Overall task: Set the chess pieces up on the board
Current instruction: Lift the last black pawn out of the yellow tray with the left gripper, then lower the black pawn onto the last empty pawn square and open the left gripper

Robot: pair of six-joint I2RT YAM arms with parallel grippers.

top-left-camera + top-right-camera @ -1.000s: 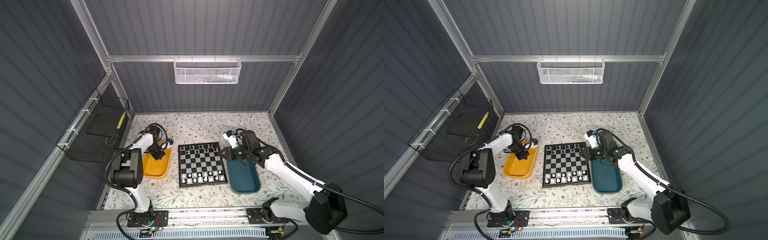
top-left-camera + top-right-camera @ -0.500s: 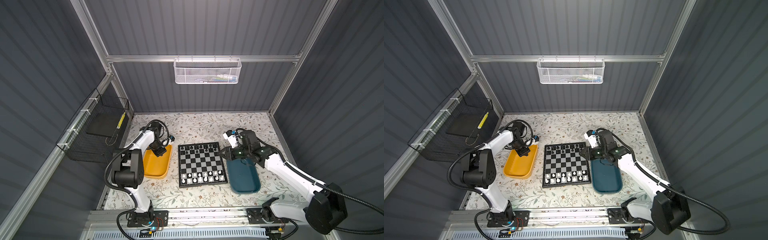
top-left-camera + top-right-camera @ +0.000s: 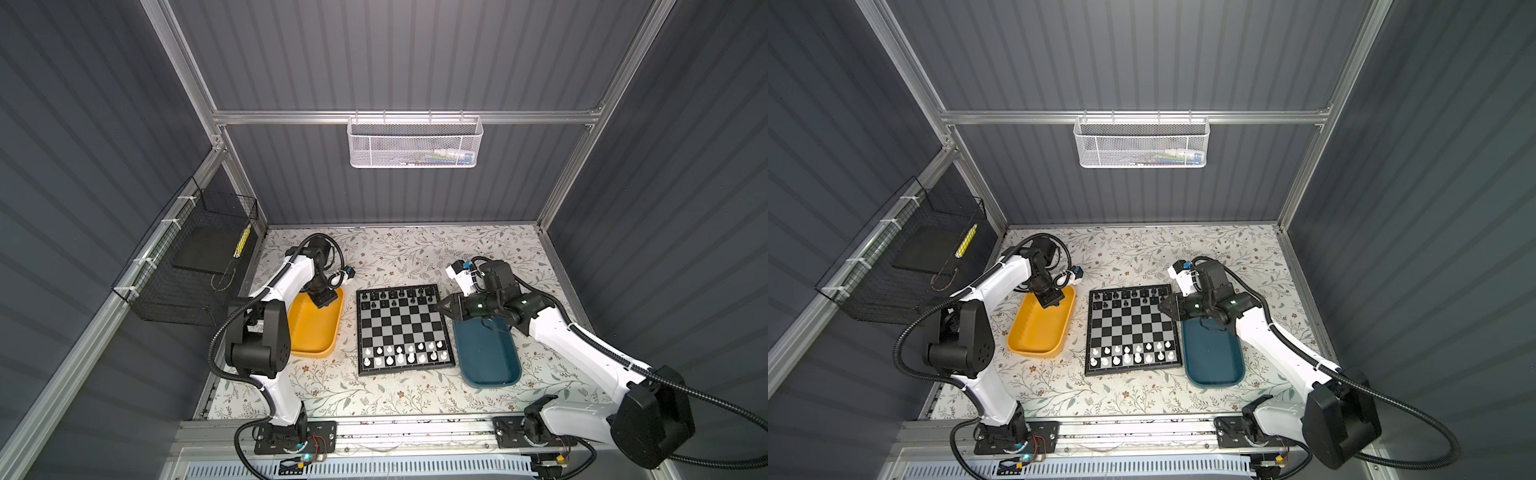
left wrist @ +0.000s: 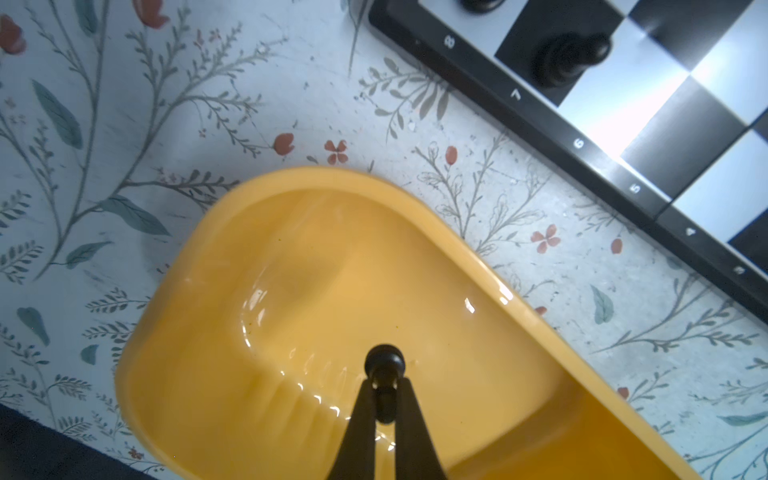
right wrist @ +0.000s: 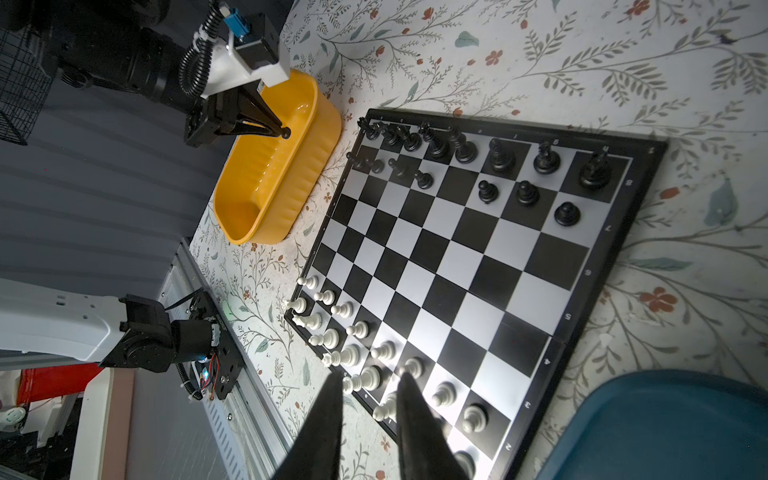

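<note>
Over the yellow tray (image 4: 332,176), the left gripper (image 4: 384,388) pinches a black pawn (image 4: 384,360) between its fingers. Beside the tray lies the board (image 3: 401,328). In the left wrist view its rim reads 8, 7, 6, 5. Black pieces (image 3: 398,296) stand on its far rows and white pieces (image 3: 405,355) on its near rows. The right gripper (image 5: 370,376), fingers slightly apart and gripping nothing, hovers at the board's right edge, by the far end of the teal tray (image 3: 490,365).
</note>
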